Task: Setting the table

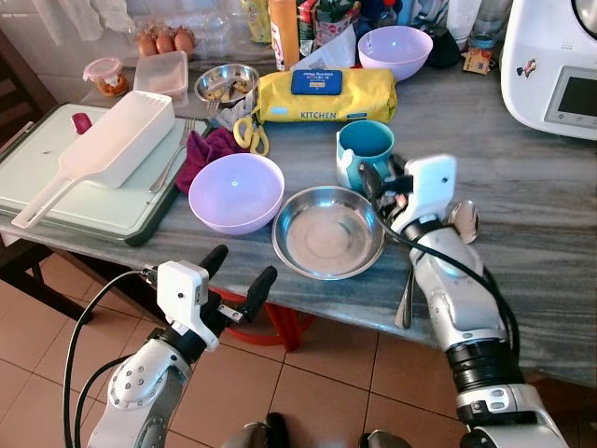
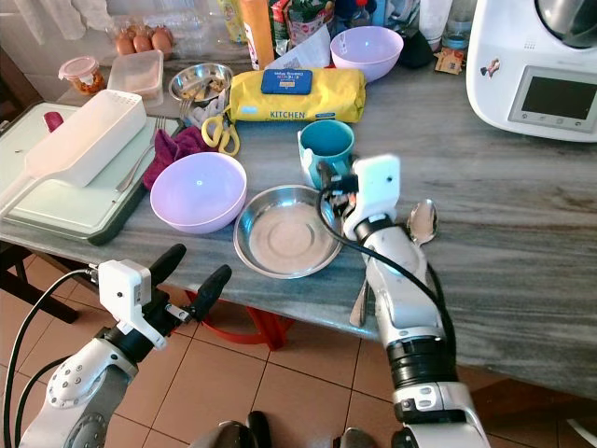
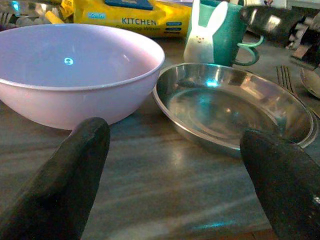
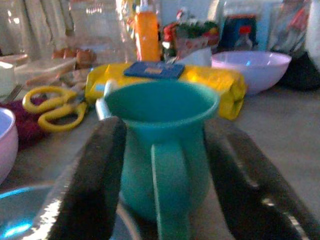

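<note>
Right pincer [image 1: 373, 177] astride glossy teal mug [image 1: 365, 149] (flared rim), fingers parted.

the white kitchen appliance with a screen [image 1: 557, 70] is cut off by the edge, and the right silver arm [image 1: 448, 271] hides part of a metal spoon [image 1: 408, 289].
</note>
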### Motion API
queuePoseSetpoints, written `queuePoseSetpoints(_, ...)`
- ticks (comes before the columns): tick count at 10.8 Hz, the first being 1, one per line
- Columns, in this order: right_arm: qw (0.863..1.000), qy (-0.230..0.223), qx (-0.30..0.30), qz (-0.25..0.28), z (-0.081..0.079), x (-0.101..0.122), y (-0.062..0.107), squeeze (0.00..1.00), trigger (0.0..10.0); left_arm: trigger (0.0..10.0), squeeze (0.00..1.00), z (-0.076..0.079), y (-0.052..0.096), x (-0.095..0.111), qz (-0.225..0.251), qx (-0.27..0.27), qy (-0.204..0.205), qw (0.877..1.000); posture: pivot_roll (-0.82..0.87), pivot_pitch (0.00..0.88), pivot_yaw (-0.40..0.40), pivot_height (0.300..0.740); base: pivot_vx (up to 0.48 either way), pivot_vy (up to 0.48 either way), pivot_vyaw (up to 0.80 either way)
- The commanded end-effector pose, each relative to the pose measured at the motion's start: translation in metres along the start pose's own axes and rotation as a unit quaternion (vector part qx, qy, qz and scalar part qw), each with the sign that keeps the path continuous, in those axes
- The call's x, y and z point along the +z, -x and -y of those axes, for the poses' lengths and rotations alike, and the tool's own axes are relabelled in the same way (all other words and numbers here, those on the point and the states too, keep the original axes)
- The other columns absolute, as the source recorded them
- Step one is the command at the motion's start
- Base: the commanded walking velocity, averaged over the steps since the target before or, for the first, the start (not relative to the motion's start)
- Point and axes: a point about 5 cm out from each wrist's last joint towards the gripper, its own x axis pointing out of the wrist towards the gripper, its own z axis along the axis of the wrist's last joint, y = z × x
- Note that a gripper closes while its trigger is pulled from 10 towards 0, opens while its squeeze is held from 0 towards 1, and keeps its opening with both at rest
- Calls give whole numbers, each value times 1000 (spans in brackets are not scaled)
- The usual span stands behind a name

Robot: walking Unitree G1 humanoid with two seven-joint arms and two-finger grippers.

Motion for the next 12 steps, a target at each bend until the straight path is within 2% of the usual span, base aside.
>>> queuePoseSetpoints(1, 1000, 4, 2, 27, -1, 16, -3, 1000, 10000, 10000, 0, -1, 1, 2, -2, 0, -5, 1000, -74, 211, 104, 740, 0, 0, 0)
queuePoseSetpoints(3, 999, 22, -1, 49, -2, 28, 5, 1000, 10000, 10000, 0, -1, 0, 3, 1, 0, -7, 1000, -73, 209, 103, 740, 0, 0, 0)
queuePoseSetpoints(5, 998, 21, -23, 55, -7, 27, 29, 1000, 10000, 10000, 0, 0, 0, 3, 3, 0, -7, 1000, -75, 205, 102, 740, 0, 0, 0)
queuePoseSetpoints(7, 997, 26, -64, 38, -7, 20, 58, 1000, 10000, 10000, 0, -1, 0, 2, 2, 0, -4, 1000, -87, 205, 104, 740, 0, 0, 0)
queuePoseSetpoints(8, 995, 27, -84, 35, -7, 21, 66, 1000, 10000, 10000, 0, -1, 0, 0, 1, 2, -1, 1000, -101, 203, 108, 740, 0, 0, 0)
queuePoseSetpoints(9, 993, 47, -101, 30, -6, 19, 72, 1000, 10000, 10000, 0, 2, -2, -2, 1, 1, 4, 1000, -103, 202, 108, 740, 0, 0, 0)
queuePoseSetpoints(11, 993, 52, -107, -6, -9, 7, 85, 1000, 10000, 10000, 0, 3, -2, -3, 4, 8, 7, 1000, -103, 199, 111, 740, 0, 0, 0)
queuePoseSetpoints(12, 993, 43, -109, -18, -12, 5, 88, 1000, 10000, 10000, 0, 0, -1, -1, 16, 25, -6, 1000, -99, 197, 108, 740, 0, 0, 0)
